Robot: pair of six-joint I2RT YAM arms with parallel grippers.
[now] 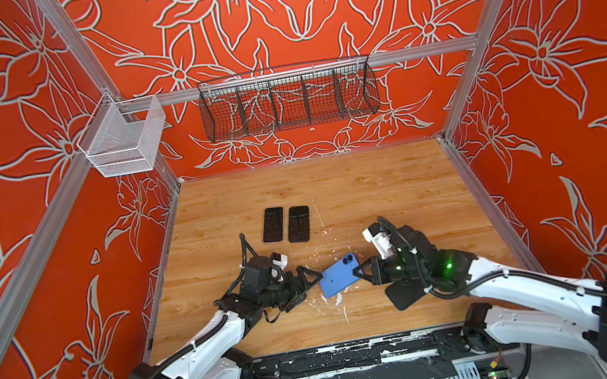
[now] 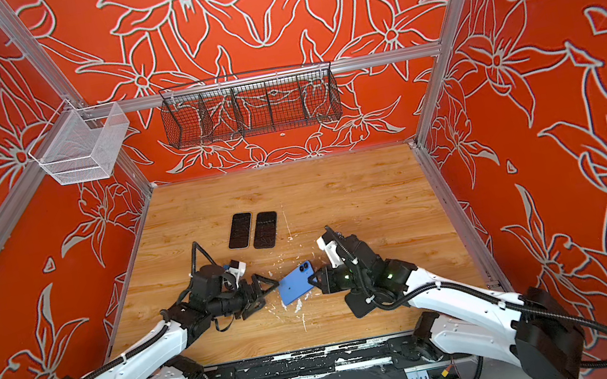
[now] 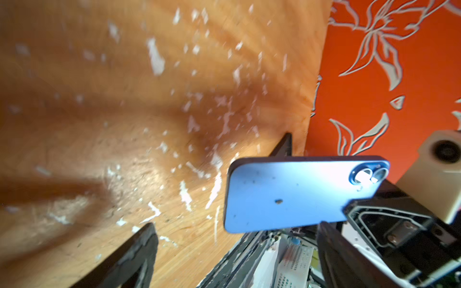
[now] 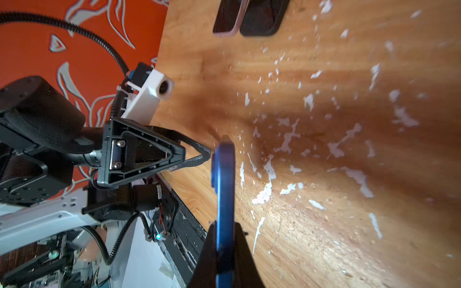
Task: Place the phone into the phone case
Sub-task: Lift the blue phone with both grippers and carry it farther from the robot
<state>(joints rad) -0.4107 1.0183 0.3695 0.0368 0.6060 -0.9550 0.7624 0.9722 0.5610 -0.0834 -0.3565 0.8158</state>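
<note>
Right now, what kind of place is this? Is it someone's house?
Probably a robot test booth, not a house: two robot arms reach over a wooden table, boxed in by a metal frame with orange flowered walls. The right gripper holds a blue phone.

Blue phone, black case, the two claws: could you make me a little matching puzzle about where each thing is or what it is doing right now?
Things:
1. blue phone
2. left gripper
3. black case
4. wire basket

Places and states:
A. hangs on the back rail
B. open, fingers spread near the phone's free end
C. lies flat on the table, partly under the right arm
D. clamped in the shut right gripper

Pairs: 1-D, 2-B, 3-C, 4-A.
</note>
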